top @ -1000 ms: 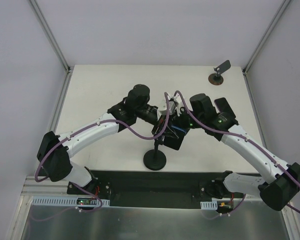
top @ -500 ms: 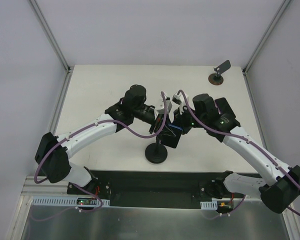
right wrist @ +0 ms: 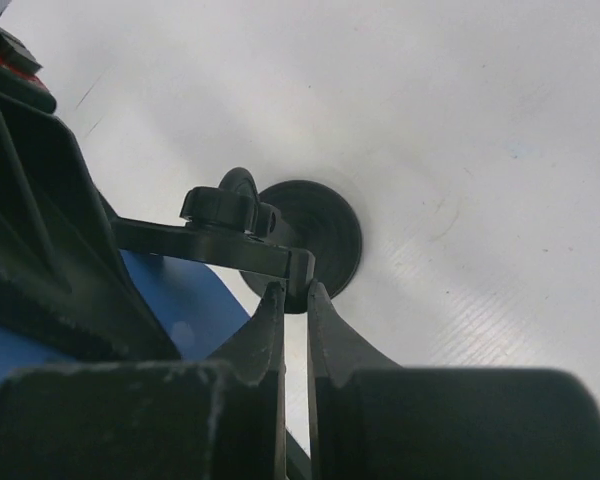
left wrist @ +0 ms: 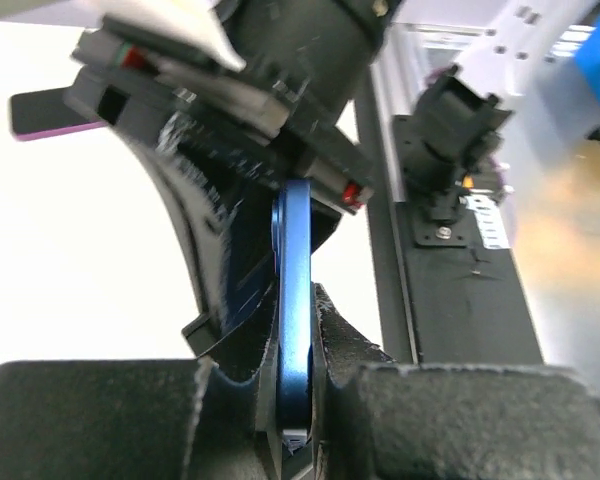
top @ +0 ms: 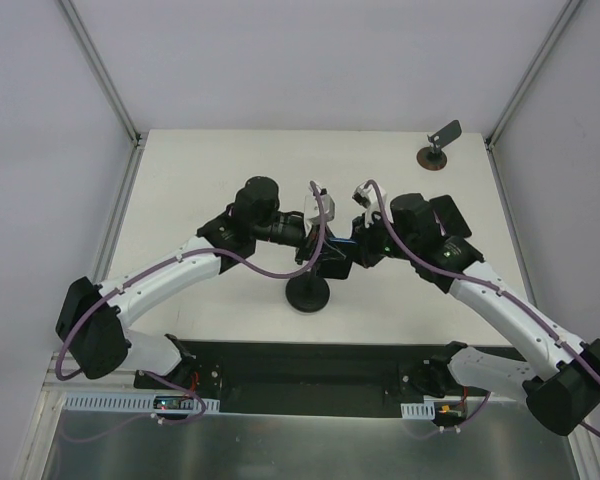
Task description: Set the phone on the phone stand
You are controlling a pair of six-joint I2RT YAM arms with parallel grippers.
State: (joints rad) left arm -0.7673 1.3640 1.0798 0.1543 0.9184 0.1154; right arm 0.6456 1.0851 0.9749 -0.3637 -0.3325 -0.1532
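Observation:
My left gripper is shut on the phone, holding it edge-up above the table. In the left wrist view the phone's blue edge runs up between my fingers. The all-black phone stand stands on its round base just below both grippers. My right gripper is shut on the end of the stand's clamp head, with the disc base behind it. The phone's blue back sits right beside the clamp head; whether they touch is unclear.
A brown-based stand with a grey plate sits at the far right corner. A black phone with a pink rim lies under my right arm and shows in the left wrist view. Grey walls enclose the table.
The left gripper has moved left and the right one slightly right, both away from the bases, staying close together. The stand's base has slid farther onto the table with them. The phone stays in the left gripper.

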